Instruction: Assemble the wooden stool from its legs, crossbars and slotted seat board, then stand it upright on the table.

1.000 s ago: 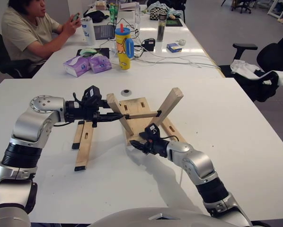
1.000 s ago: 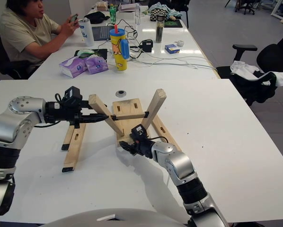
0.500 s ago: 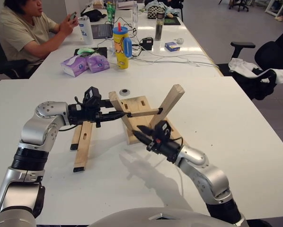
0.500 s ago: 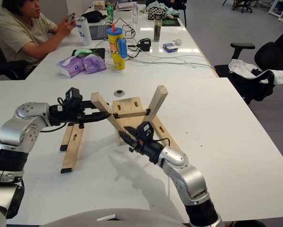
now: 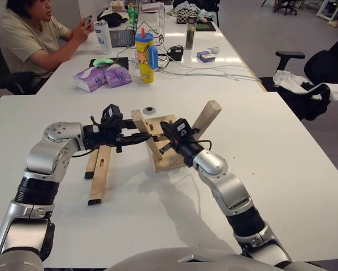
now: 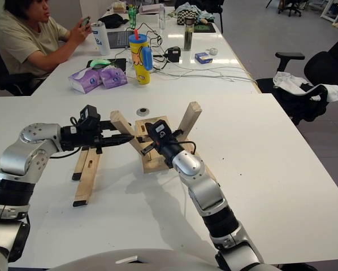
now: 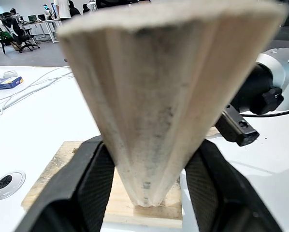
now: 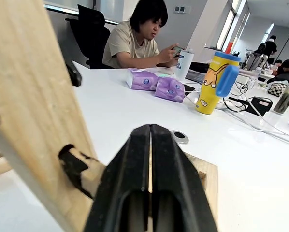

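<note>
– Wooden stool: where is it sitting right now?
– It is lying half built and, I'd judge, upside down. The pale slotted seat board (image 5: 168,162) is resting flat on the white table (image 5: 282,147), right beneath both grippers. Two light square-section wooden legs are rising out of it and splaying apart, the clamped leg (image 5: 139,125) and the free leg (image 5: 207,114).
– What is the left gripper (image 7: 147,186) doing?
– Its black fingers (image 7: 81,193) are pinching the clamped leg from both sides. Probably it is bracing that leg so the joint is not shifting while the other arm is working.
– And the right gripper (image 8: 150,129)?
– Its fingers are pressing flat together with nothing visible between them. The tips are hovering just beside the clamped leg, close to where the thin wooden crossbar (image 8: 89,175) is entering its slot. I'm guessing it is acting as a pusher rather than a clamp. The free leg is standing off to that gripper's other side.
– Anything lying spare?
– Two loose wooden pieces (image 5: 99,178) are lying flat under the left forearm, well back from its fingertips.
</note>
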`<state>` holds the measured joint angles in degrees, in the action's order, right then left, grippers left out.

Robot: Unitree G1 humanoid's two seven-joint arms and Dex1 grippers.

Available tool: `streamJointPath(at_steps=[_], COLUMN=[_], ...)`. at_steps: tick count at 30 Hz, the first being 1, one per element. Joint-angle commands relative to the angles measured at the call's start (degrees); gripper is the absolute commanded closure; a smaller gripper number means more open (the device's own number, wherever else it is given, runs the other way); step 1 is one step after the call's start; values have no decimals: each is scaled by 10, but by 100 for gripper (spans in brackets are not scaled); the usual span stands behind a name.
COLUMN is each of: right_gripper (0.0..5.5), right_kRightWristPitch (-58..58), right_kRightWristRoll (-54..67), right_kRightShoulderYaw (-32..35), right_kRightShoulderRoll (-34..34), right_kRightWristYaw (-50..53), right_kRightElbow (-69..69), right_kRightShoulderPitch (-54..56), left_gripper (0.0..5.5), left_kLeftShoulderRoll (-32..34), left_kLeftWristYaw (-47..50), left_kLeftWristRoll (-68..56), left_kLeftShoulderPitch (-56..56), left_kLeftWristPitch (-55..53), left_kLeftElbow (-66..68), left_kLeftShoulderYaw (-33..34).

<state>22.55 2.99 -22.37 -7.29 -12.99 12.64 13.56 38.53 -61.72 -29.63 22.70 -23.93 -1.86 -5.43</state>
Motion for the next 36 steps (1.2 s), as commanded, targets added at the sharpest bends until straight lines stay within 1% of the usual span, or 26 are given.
streamJointPath(at_steps=[1,4,6,8,11,13,16,19,26,27,31,35,36], right_gripper=[550,550,550,550,550,550,550,550,550,550,550,550,550], right_kRightWristPitch=[-19,-10,5,1,-15,-32,-13,-6,26,28,20,8,5], right_kRightWristRoll=[62,117,131,127,101,78,60,40,11,8,3,4,4], right_kRightShoulderYaw=[43,81,85,81,67,69,60,41,35,34,43,53,55], right_kRightShoulderRoll=[-9,-42,-68,-74,-52,-19,18,27,16,14,20,24,24], right_kRightWristYaw=[-48,-83,-106,-114,-99,-63,-38,-41,-35,-35,-31,-28,-28], right_kRightElbow=[37,142,166,137,33,-36,-111,-149,-191,-195,-220,-244,-249], right_kRightShoulderPitch=[-66,-117,-147,-159,-144,-120,-87,-75,-71,-72,-73,-68,-66], left_gripper=[344,344,344,344,344,344,344,344,344,308,251,188,188], left_kLeftShoulderRoll=[-11,-7,2,9,13,8,0,-3,-9,-12,-17,12,22], left_kLeftWristYaw=[18,17,11,-1,-24,-44,-59,-56,-22,-17,-14,-36,-42], left_kLeftWristRoll=[18,12,12,13,23,37,53,58,73,66,44,33,20], left_kLeftShoulderPitch=[-51,-43,-34,-20,14,42,61,48,34,36,35,7,-2], left_kLeftWristPitch=[-31,-33,-33,-33,-30,-22,-11,-2,33,33,22,8,-6], left_kLeftElbow=[7,4,6,14,40,68,104,110,116,113,108,82,70], left_kLeftShoulderYaw=[-17,-8,-2,0,-13,-29,-43,-42,-30,-23,6,31,44])
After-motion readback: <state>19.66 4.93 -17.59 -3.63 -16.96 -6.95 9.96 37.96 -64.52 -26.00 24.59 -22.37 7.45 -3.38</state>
